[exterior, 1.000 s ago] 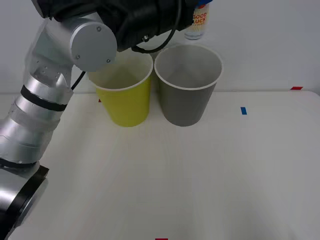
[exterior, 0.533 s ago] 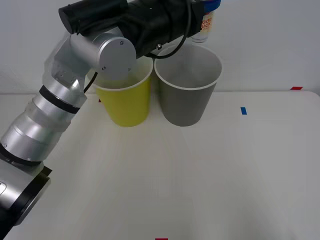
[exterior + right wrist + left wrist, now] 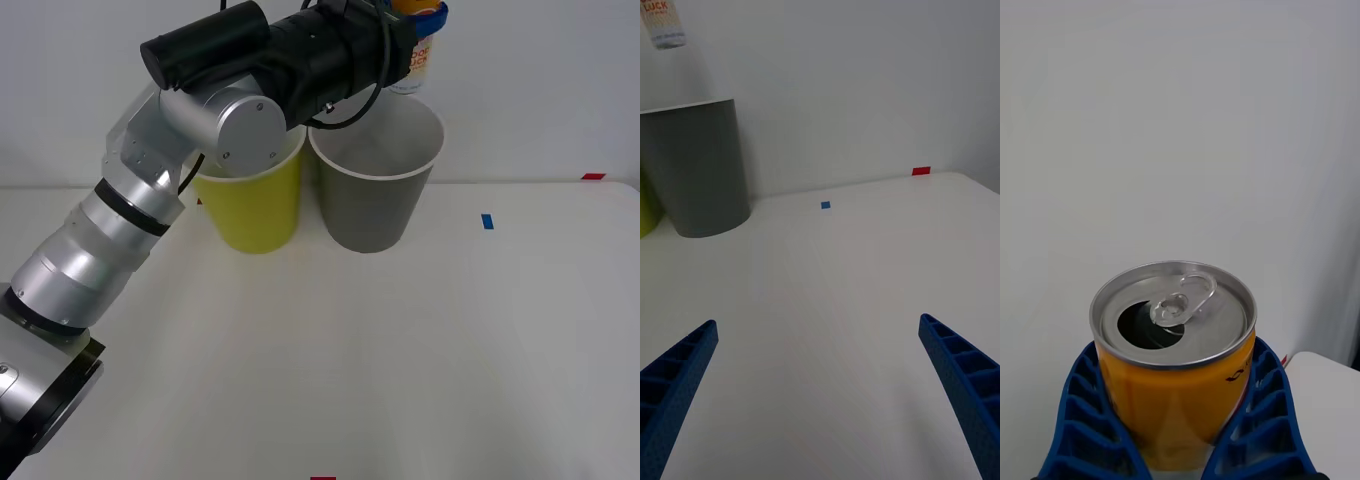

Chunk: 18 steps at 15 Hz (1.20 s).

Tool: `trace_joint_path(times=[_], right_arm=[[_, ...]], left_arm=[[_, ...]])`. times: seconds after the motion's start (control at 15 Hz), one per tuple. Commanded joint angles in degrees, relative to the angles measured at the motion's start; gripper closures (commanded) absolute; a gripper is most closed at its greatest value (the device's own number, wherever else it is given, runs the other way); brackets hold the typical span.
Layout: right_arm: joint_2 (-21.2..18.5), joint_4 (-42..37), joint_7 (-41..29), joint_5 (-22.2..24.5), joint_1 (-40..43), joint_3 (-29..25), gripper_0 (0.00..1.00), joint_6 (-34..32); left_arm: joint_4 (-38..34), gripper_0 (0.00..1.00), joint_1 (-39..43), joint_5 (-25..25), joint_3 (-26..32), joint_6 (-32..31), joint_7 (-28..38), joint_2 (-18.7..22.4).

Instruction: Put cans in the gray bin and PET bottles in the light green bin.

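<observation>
- Right wrist view has the right gripper (image 3: 820,397) nearest, its two ribbed blue fingers (image 3: 674,390) spread wide apart, nothing between them, low over the smooth white tabletop (image 3: 835,300).
- Farther across that surface sit a small blue tape mark (image 3: 825,204) and a red one (image 3: 921,171) near the far edge.
- Front view: the left arm's matte silver segments and black wrist housing rise from the near left and reach over the two bins.
- Light green bin (image 3: 255,205) and gray bin (image 3: 375,190) stand side by side at the back of the tabletop, just beside each other; both are tall, tapered, round plastic with white rims.
- Left gripper (image 3: 415,25) is clenched around the can (image 3: 413,55), holding it upright in the air above the gray bin's far rim.
- Left wrist view adds what the front cannot: the can's (image 3: 1174,360) shiny silver lid, pull tab and dark open mouth, with orange sides hugged by ribbed blue fingers (image 3: 1082,420).
- Behind everything is a plain pale wall.
</observation>
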Motion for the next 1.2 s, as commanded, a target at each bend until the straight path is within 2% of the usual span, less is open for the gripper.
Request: trace_joint_path(times=[0.07, 0.2, 0.27, 0.33, 0.4, 1.2], right_arm=[[0.00, 0.00, 0.00, 0.00, 0.00, 0.00, 0.07, 0.00], [0.00, 0.00, 0.00, 0.00, 0.00, 0.00, 0.07, 0.00], [0.00, 0.00, 0.00, 0.00, 0.00, 0.00, 0.07, 0.00], [0.00, 0.00, 0.00, 0.00, 0.00, 0.00, 0.07, 0.00], [0.00, 0.00, 0.00, 0.00, 0.00, 0.00, 0.07, 0.00], [0.00, 0.00, 0.00, 0.00, 0.00, 0.00, 0.07, 0.00]], left_arm=[[-0.01, 1.00, 0.07, 0.04, -0.01, 0.01, -0.08, 0.00], [-0.01, 1.00, -0.01, 0.04, 0.08, 0.18, 0.01, 0.00], [-0.01, 0.87, 0.07, 0.04, -0.01, 0.27, 0.01, 0.00], [0.08, 0.20, 0.07, 0.04, 0.08, 0.18, 0.09, 0.00], [0.17, 0.00, -0.01, 0.04, 0.08, 0.18, 0.18, 0.18], [0.17, 0.00, -0.01, -0.32, 0.08, 0.18, 0.18, 2.20]])
